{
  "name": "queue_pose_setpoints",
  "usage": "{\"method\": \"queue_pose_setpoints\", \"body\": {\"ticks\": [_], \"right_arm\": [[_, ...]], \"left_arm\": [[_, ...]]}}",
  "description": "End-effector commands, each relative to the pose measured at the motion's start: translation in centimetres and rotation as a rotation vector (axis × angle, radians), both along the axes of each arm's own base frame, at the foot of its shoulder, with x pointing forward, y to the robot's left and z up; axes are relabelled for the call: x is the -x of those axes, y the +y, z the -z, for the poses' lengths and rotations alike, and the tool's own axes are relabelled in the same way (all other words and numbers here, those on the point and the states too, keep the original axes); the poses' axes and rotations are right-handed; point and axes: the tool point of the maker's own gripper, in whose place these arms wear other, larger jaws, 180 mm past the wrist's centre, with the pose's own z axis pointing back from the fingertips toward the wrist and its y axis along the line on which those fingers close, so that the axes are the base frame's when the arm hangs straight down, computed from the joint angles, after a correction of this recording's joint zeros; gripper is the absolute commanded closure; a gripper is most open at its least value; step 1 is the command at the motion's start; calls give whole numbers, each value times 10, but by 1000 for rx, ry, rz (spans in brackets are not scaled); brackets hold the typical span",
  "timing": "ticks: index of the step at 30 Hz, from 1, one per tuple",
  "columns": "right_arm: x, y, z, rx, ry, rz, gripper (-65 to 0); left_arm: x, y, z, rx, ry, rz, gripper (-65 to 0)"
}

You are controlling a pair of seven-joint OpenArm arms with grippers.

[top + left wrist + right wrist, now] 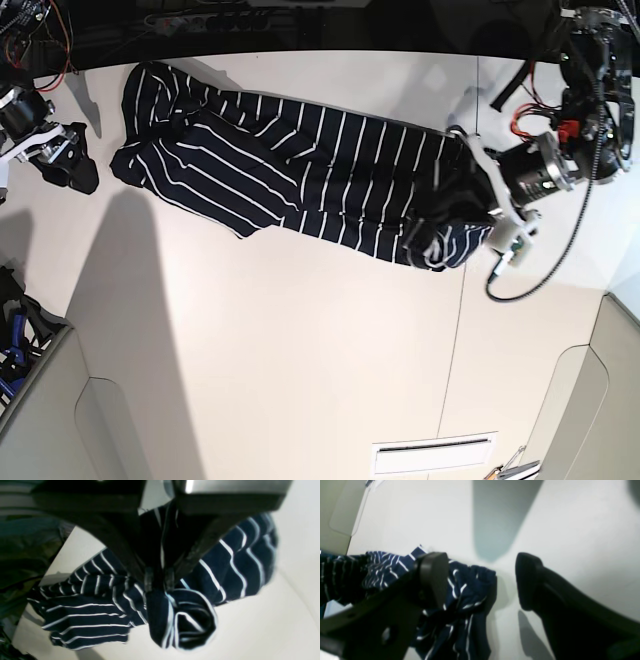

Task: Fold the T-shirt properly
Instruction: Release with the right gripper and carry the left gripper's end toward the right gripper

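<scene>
Left wrist view: your left hand (pixel 158 581) is clamped on a bunched fold of the T-shirt (pixel 225 562), centre frame, over the white desk (pixel 250 630).

Right wrist view: your right hand (pixel 480 580) has fingers spread apart, holding nothing; T-shirt left of centre.

Base view: T-shirt stretched across upper frame, 1 end at left hand, right side.

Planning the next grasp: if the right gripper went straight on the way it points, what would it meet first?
Probably the bare table: between the open right gripper fingers lies mostly white surface, with the T-shirt edge just beside the line. Depth is unclear.
</scene>
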Motion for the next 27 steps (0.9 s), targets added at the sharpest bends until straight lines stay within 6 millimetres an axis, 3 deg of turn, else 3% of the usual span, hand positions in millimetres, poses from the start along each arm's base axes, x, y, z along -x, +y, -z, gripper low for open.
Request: {"method": "queue_pose_setpoints", "body": {"ticks": [1, 10, 17, 19, 24, 27], "right_arm": [[-4, 0, -12, -1, -42, -7, -416], [24, 13, 7, -69, 21, 11, -416], [28, 21, 12, -96, 29, 22, -416], [29, 24, 14, -106, 32, 27, -416], [30, 26, 19, -105, 46, 39, -416], [29, 29, 20, -111, 49, 31, -416]], "left_arm": [[-5, -8, -14, 41, -55, 6, 0], [-7, -46, 6, 93, -25, -6, 0], [-5, -68, 33, 139, 67, 24, -14], [-2, -74, 34, 141, 75, 42, -84], [4, -86, 33, 169, 83, 75, -333], [4, -90, 27, 209, 82, 76, -357]]}}
